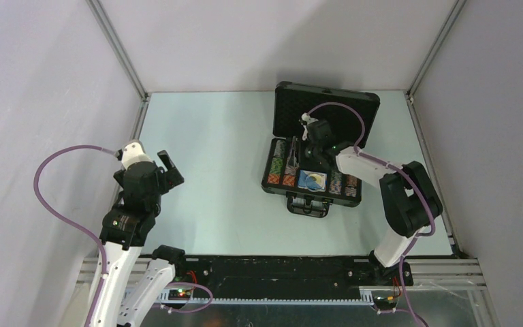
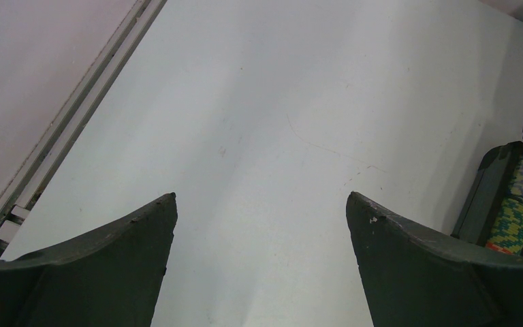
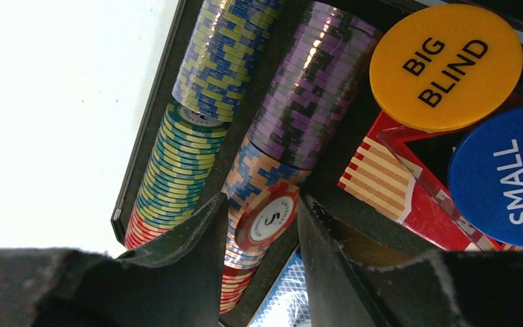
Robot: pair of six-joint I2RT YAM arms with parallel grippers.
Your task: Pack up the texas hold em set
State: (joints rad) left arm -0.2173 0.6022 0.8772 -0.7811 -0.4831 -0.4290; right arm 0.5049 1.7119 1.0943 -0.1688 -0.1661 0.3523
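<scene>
The black case (image 1: 267, 185) lies open at the table's right middle, with its foam-lined lid (image 1: 344, 112) standing up behind it. Multicoloured chip rows (image 3: 211, 75) fill its slots. My right gripper (image 3: 263, 197) hangs low over the case (image 1: 311, 146), closing on a tilted red-white chip marked 5 (image 3: 267, 218) right above a chip row. The red-white card box (image 3: 395, 184) lies to the right. No black triangular marker shows. My left gripper (image 2: 261, 197) is open and empty above bare table, far left of the case (image 1: 169, 167).
A yellow BIG BLIND disc (image 3: 446, 65) and a blue SMALL BLIND disc (image 3: 507, 177) rest on the card box. A blue-backed card deck (image 1: 311, 179) lies in the case's middle. The case handle (image 1: 308, 204) faces the arms. Enclosure walls ring the table.
</scene>
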